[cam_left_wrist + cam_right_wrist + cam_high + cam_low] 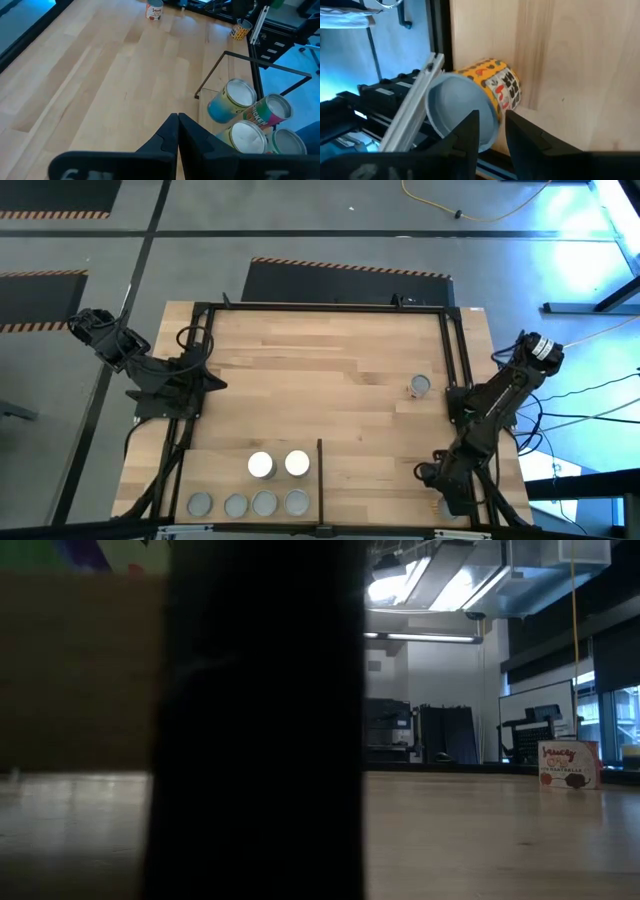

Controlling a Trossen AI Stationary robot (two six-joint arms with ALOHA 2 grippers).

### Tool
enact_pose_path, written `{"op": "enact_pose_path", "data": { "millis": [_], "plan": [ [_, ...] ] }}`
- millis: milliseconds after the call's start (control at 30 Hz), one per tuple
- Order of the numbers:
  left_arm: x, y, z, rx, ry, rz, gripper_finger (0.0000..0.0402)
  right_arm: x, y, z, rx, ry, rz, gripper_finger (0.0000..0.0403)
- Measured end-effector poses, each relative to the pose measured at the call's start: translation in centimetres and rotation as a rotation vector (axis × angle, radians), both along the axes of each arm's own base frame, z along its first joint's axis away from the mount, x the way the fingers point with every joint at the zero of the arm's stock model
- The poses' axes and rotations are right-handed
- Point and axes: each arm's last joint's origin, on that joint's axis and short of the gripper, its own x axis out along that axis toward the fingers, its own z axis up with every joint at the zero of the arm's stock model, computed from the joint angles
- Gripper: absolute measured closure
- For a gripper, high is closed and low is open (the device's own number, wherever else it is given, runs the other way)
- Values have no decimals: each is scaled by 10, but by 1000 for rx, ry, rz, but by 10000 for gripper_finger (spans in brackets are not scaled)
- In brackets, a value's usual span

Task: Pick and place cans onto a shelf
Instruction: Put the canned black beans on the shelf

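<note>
Blocking low view: dark shape [260, 720] | right claw [492, 131] spread beside yellow can [480, 97] | left claw [177, 131] pressed together

Grey floor [300, 230] with orange-black hazard stripes [350, 268]; yellow cable [470, 210] far right. Ceiling strip lights [430, 580] lit; whiteboard [540, 715] right.
</note>
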Motion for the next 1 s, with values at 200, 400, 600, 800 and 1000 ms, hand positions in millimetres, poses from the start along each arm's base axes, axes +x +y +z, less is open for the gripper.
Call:
{"op": "enact_pose_path", "data": {
  "millis": [200, 400, 600, 800, 1000],
  "plan": [
    [0, 0, 0, -1, -2, 0, 400, -4, -2, -6, -51, -24, -17, 307],
    [2, -1, 2, -9, -31, 12, 398, -3, -3, -6, -83, -84, -3, 307],
    [2, -1, 3, -12, -40, 17, 400, -3, -2, -8, -85, -87, 8, 307],
    [2, -1, 3, -11, -41, 17, 397, 1, 5, -17, -71, -63, 20, 315],
    [2, -1, 3, -11, -41, 19, 400, 2, 7, -19, -61, -56, 14, 376]
  ]
}}
